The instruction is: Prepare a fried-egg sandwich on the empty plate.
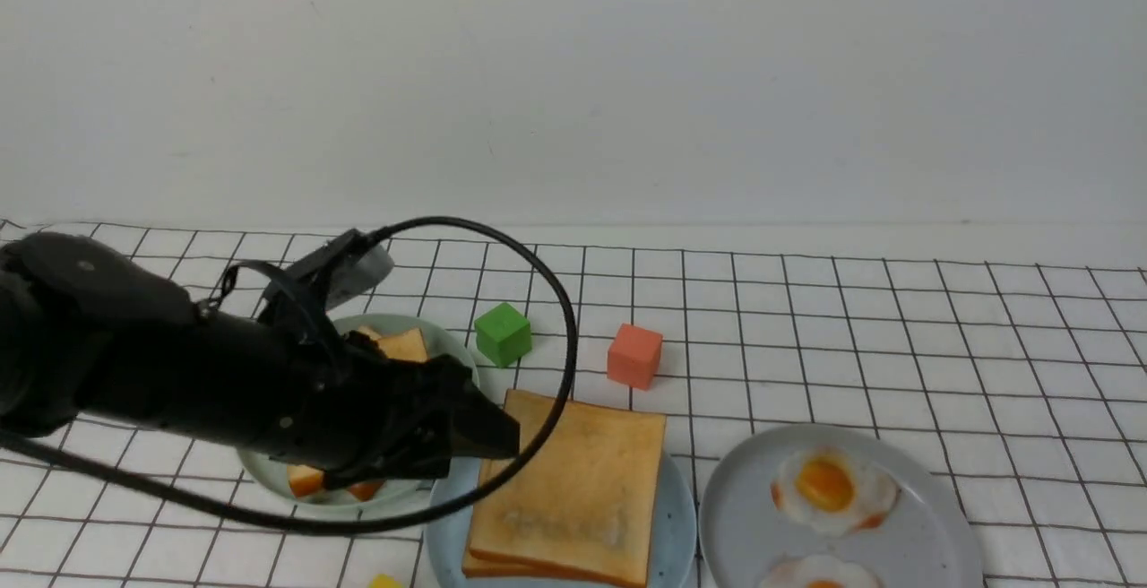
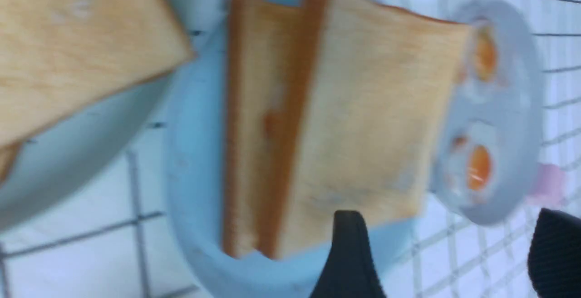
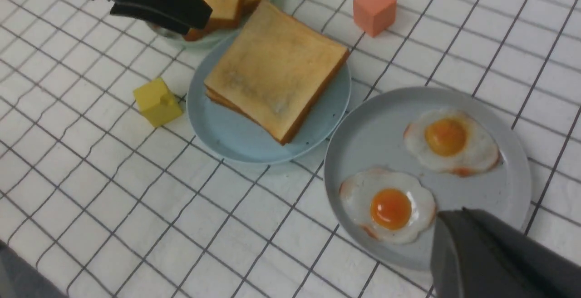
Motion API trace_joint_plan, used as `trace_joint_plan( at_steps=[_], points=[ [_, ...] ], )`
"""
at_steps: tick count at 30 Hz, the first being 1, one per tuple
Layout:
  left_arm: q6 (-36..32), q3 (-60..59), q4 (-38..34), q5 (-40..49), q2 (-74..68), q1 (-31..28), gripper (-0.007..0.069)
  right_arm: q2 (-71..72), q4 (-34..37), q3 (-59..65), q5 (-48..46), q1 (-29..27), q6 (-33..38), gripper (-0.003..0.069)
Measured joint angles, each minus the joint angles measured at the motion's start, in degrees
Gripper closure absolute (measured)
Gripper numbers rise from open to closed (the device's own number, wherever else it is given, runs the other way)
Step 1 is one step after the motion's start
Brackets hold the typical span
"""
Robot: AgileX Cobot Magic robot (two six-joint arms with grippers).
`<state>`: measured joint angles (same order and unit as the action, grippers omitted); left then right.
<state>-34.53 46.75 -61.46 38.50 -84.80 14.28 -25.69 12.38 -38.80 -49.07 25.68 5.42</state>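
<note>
At six o'clock on the surface (image 1: 896,319), the fried-egg sandwich (image 1: 573,480) sits on the light-blue plate (image 1: 678,516), top slice askew. At its nine o'clock the left claw (image 1: 491,437) gapes empty, so nothing pins the stack; the right claw (image 3: 454,230), closed on nothing visible, hangs by the grey plate (image 3: 376,130).

My front camera looks forward across the surface (image 1: 896,319). My left wrist camera sits close over the fried-egg sandwich (image 2: 354,116); the right wrist views it from higher.
</note>
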Motion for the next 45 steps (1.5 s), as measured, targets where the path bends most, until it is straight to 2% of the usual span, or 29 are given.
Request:
trace_joint_plan(
  at_steps=[1, 5, 8, 11, 18, 21, 28, 32, 33, 36, 43, 45],
  points=[
    [1.0, 0.0, 0.7, 3.2, 3.8, 0.0, 0.016, 5.5, -0.2, 5.2, 3.9, 0.0, 0.3, 0.0669],
    [3.3, 0.0, 3.6, 8.1, 11.2, 0.0, 0.0279, 13.4, -1.4, 11.5, 7.5, 0.0, 0.6, 0.0669],
    [9.0, -0.1, 10.6, 10.9, 20.9, 0.0, 0.048, 20.0, -1.7, 15.9, 8.5, 0.0, 0.6, 0.0668],
    [17.4, -0.2, 19.7, 11.6, 29.9, 0.0, 0.0637, 23.7, -1.7, 18.5, 9.2, 0.0, 0.6, 0.0666],
    [34.2, -0.5, 37.1, 12.3, 42.9, 0.0, 0.0638, 25.2, -1.7, 19.2, 10.4, 0.0, 0.6, 0.0665],
    [37.2, -0.5, 39.2, 12.7, 45.6, 0.0, 0.0638, 25.2, -1.7, 19.2, 10.5, 0.0, 0.6, 0.0665],
    [38.9, -0.5, 40.2, 15.3, 49.0, 0.0, 0.0638, 25.2, -1.7, 19.2, 10.5, 0.0, 0.6, 0.0665],
    [37.3, -0.5, 46.7, 14.4, 49.0, 0.0, 0.0638, 25.2, -1.7, 19.2, 10.5, 0.0, 0.6, 0.0662],
    [37.0, -0.5, 51.0, 14.3, 49.0, 0.0, 0.0638, 25.2, -1.7, 19.2, 10.5, 0.0, 0.6, 0.0662],
    [36.8, -0.5, 56.7, 14.4, 49.0, 0.0, 0.0638, 25.2, -1.7, 19.2, 10.5, 0.0, 0.6, 0.0659],
    [36.7, -0.6, 64.1, 13.5, 49.0, 0.0, 0.0638, 25.2, -1.7, 19.2, 10.5, 0.0, 0.6, 0.0655],
    [37.1, -1.4, 65.3, 10.0, 49.5, 0.0, 0.0638, 25.2, -1.7, 19.2, 10.5, 0.0, 0.6, 0.0655]
  ],
)
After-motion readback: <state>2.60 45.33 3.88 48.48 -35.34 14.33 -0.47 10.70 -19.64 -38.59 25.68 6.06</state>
